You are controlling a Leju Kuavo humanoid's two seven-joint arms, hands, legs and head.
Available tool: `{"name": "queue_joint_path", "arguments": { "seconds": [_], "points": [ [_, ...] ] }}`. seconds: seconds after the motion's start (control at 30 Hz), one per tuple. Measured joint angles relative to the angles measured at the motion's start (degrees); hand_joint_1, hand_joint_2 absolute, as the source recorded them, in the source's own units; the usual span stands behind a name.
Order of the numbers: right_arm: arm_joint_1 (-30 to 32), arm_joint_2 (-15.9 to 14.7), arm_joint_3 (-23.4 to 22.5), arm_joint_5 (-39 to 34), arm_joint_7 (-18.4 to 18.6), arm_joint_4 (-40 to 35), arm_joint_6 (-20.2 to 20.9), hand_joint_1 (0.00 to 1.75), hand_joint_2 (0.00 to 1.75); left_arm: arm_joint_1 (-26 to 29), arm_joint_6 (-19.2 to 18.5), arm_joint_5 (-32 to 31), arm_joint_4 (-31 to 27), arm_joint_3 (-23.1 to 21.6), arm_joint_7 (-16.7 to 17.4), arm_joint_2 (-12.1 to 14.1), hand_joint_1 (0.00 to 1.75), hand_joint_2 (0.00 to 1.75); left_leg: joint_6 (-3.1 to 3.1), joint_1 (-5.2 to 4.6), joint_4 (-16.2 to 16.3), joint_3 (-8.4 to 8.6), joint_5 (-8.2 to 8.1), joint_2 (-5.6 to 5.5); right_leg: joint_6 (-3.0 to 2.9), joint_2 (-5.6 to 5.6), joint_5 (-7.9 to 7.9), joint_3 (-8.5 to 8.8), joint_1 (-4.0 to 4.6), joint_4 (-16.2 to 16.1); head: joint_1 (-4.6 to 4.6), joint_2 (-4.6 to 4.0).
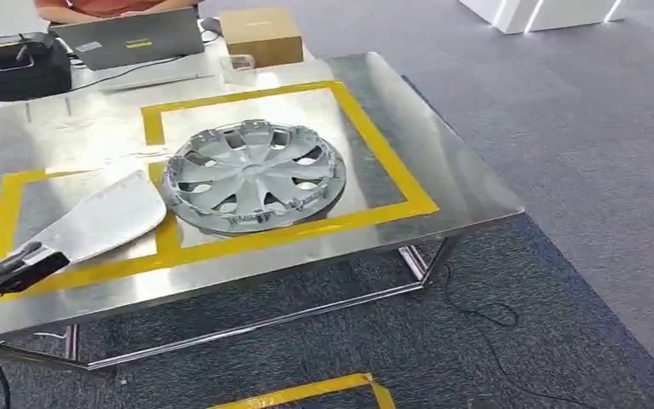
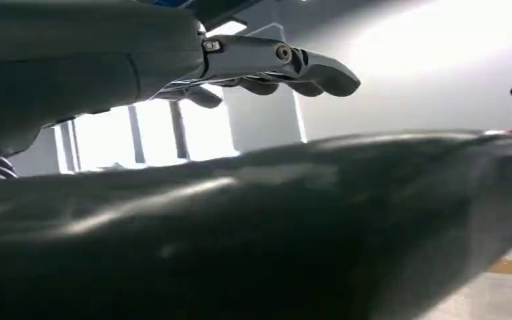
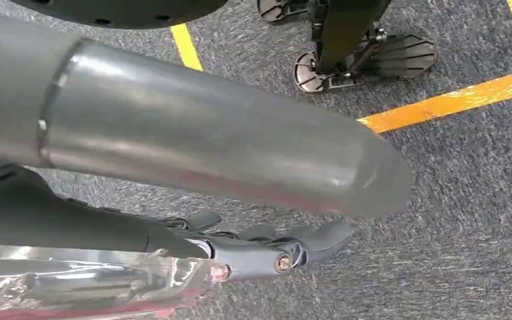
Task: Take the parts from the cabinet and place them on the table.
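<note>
Left hand (image 1: 0, 268) fingers hold nothing, the flat grey panel (image 1: 102, 217) lying on the bench (image 1: 443, 170); pushed crooked, it could knock the hubcap (image 1: 254, 175); right hand (image 3: 273, 250) fingers curl loosely, holding nothing.

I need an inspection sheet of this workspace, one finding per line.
Surface: steel table with yellow tape frames.
Job's things: hubcap flat inside the larger frame; grey panel beside it, overlapping the tape.
Clutter: laptop, cardboard box, black bag at the far edge.
Hands: left hand is empty near the panel's near end; right hand holds nothing.
Cables: black cable on the carpet.
Surroundings: a person behind the laptop.
</note>
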Motion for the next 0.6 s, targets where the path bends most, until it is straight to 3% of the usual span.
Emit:
{"name": "queue_joint_path", "arguments": {
  "seconds": [0.03, 0.13, 0.17, 0.2, 0.23, 0.3, 0.33, 0.37, 0.5, 0.53, 0.6],
  "points": [
    [0.1, 0.0, -0.1, -0.1, 0.0, 0.0, 0.0, 0.00, 0.00, -0.1, 0.0, 0.1, -0.1, 0.0, 0.0, 0.0, 0.00, 0.00, 0.20, 0.08, -0.1, -0.02, 0.14, 0.17, 0.15, -0.30, -1.86, -0.70, 0.17, 2.1, 0.13, 0.00],
    [0.1, 0.0, -0.3, -0.3, -0.1, 0.0, 0.0, 0.00, 0.00, 0.3, 0.0, 0.1, -0.1, 0.0, 0.0, -0.2, 0.00, 0.00, 0.25, 0.07, 0.0, -0.27, 0.18, 0.27, 0.48, -0.42, -8.30, -6.68, 0.12, 16.6, 0.17, 0.00],
    [0.3, 0.0, -0.3, -0.3, -0.2, 0.0, 0.1, 0.00, 0.00, 0.4, 0.0, 0.1, -0.1, 0.0, 0.0, -0.4, 0.00, 0.00, 0.24, 0.07, 0.0, -0.27, 0.19, 0.27, 0.54, -0.42, -8.65, -7.63, 0.13, 19.1, 0.18, 0.00],
    [0.4, 0.0, -0.5, -0.3, -0.2, 0.0, 0.1, 0.00, 0.00, 0.4, 0.0, 0.2, -0.1, -0.1, 0.0, -0.5, 0.00, 0.00, 0.24, 0.07, 0.1, -0.21, 0.19, 0.27, 0.51, -0.46, -7.50, -6.99, 0.12, 18.3, 0.17, 0.00],
    [0.5, 0.0, -0.6, -0.3, -0.2, 0.0, 0.1, 0.00, 0.00, 0.5, 0.0, 0.2, -0.1, -0.1, 0.0, -0.6, 0.00, 0.00, 0.21, 0.08, 0.1, -0.16, 0.17, 0.26, 0.42, -0.48, -5.43, -5.14, 0.11, 15.0, 0.20, 0.00],
    [0.5, -0.2, -0.9, -0.3, -0.2, 0.0, 0.1, 0.00, 0.00, 0.5, 0.1, 0.4, -0.1, 0.0, 0.0, -0.6, 0.00, 0.00, -0.20, 0.17, 0.5, -0.06, -0.11, 0.24, 0.24, -0.55, -0.88, 0.73, 0.07, 4.0, 0.17, 0.00],
    [0.4, -0.2, -1.0, -0.3, -0.2, 0.0, 0.1, 0.00, 0.00, 0.5, 0.2, 0.5, -0.1, 0.0, 0.0, -0.5, 0.00, 0.00, -0.55, 0.00, 0.6, -0.37, -0.26, 0.25, -0.09, -0.48, -2.53, 2.83, 0.15, 1.7, 0.15, 0.00],
    [0.4, -0.2, -1.1, -0.3, -0.2, 0.0, 0.1, 0.00, 0.00, 0.5, 0.3, 0.6, -0.1, 0.1, 0.1, -0.5, 0.00, 0.00, -0.92, -0.16, 0.9, -0.73, -0.31, 0.19, -0.70, -0.38, -2.01, 3.06, 0.31, 1.2, 0.09, 0.00],
    [0.6, -0.4, -1.3, -0.1, -0.3, 0.0, 0.1, 0.00, 0.00, 0.6, 0.4, 0.8, -0.1, 0.3, 0.1, -0.4, 0.00, 0.00, -1.81, -0.02, 1.5, -1.14, -0.70, 0.18, -2.12, -0.38, -2.01, 2.31, -0.04, 0.8, 0.15, 0.00],
    [0.5, -0.4, -1.3, -0.1, -0.3, 0.0, 0.2, 0.00, 0.00, 0.6, 0.4, 0.8, -0.1, 0.3, 0.1, -0.4, 0.00, 0.00, -2.16, 0.00, 3.2, -1.88, -2.62, 0.22, -2.51, -0.39, -1.78, 2.03, -0.03, 0.8, -0.13, 0.00],
    [0.4, -0.4, -1.3, -0.1, -0.3, 0.0, 0.2, 0.00, 0.00, 0.4, 0.4, 0.8, -0.1, 0.3, 0.1, -0.4, 0.00, 0.00, -2.67, 0.13, 11.7, -5.57, -7.90, 0.22, -2.97, -0.46, -1.37, 1.25, -0.02, 0.8, -0.39, 0.00]
  ]
}}
